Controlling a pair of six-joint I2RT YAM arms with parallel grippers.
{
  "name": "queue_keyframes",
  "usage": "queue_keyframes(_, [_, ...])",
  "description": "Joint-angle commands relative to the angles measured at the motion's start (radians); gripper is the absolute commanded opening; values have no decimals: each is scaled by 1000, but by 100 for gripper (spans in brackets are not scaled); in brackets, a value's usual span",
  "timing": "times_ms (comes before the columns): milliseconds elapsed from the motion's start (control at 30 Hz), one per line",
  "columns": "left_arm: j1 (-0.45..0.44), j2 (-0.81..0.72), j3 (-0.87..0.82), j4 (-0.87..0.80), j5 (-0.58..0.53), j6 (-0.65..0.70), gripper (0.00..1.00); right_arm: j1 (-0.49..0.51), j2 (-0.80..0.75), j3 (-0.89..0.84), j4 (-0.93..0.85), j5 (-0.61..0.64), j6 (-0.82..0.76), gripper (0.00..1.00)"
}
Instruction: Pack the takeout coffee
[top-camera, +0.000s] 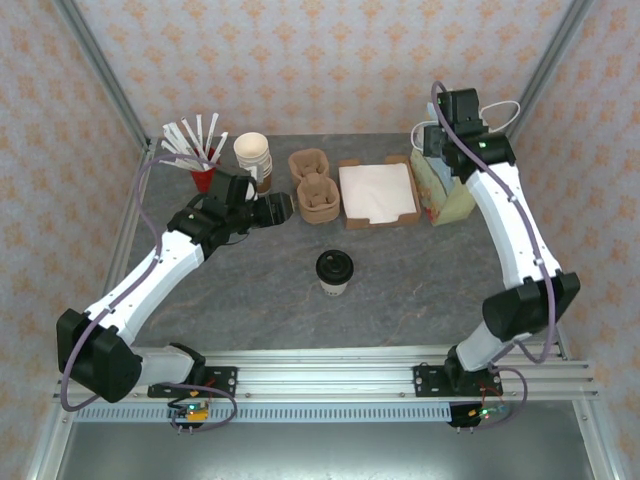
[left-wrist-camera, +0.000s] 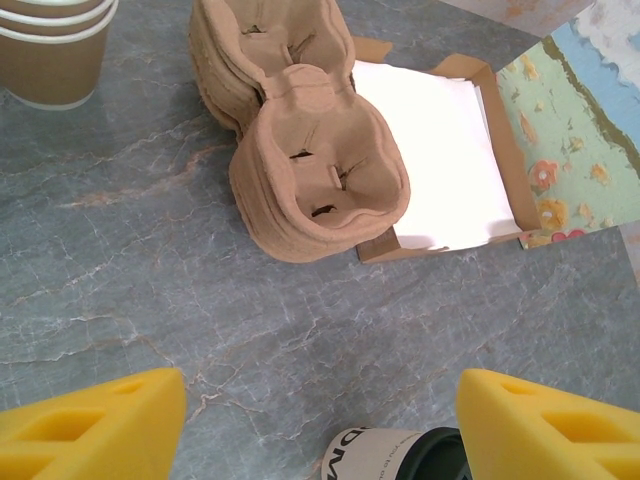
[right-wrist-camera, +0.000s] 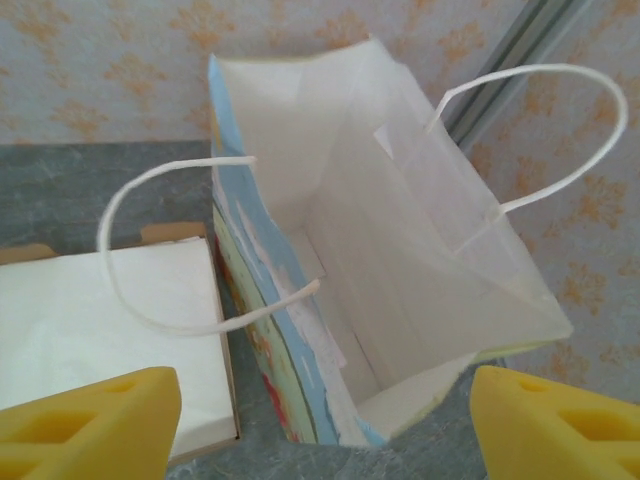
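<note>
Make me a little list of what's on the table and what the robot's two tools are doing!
coffee: lidded cup, upright, alone mid-table
bag: paper bag, upright, mouth open, nothing visible inside
carriers: pulp cup carriers, stacked, beside the napkin box
left side: left tool, open, holding nothing, above the table between coffee and carriers
right side: right tool, open, holding nothing, above the bag

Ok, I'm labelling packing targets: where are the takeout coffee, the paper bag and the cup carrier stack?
takeout coffee (top-camera: 334, 268), top external view, on its black lid.
paper bag (right-wrist-camera: 400, 290), right wrist view, on its white inner wall.
cup carrier stack (left-wrist-camera: 320, 180), left wrist view, in the near cup well.
</note>
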Motion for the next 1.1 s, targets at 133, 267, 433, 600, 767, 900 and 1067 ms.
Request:
queue_keyframes(133, [-12, -22, 15, 4, -17, 37, 72, -84, 155, 152, -94, -124, 4, 63])
queue_keyframes(267, [-12, -27, 11, -4, -17, 40, 72, -112, 232, 209, -104, -185, 12, 61])
queue_keyframes(433, [-12, -33, 6, -10, -26, 41, 73, -118, 319, 290, -129, -222, 8, 48])
queue_keyframes(600, [-11, -39, 3, -16, -32, 45, 73, -126, 366, 352, -174, -222, -3, 28])
queue_keyframes(767, [-12, -44, 2, -21, -37, 51, 72, -128, 332, 344, -193, -118, -14, 8])
queue_keyframes(900, [-11, -48, -4, -27, -43, 58, 73, -128, 248, 318, -217, -20, -10, 0])
queue_keyframes(1067, [-12, -64, -24, -28, -61, 64, 73, -90, 29, 136, -214, 12, 26, 0])
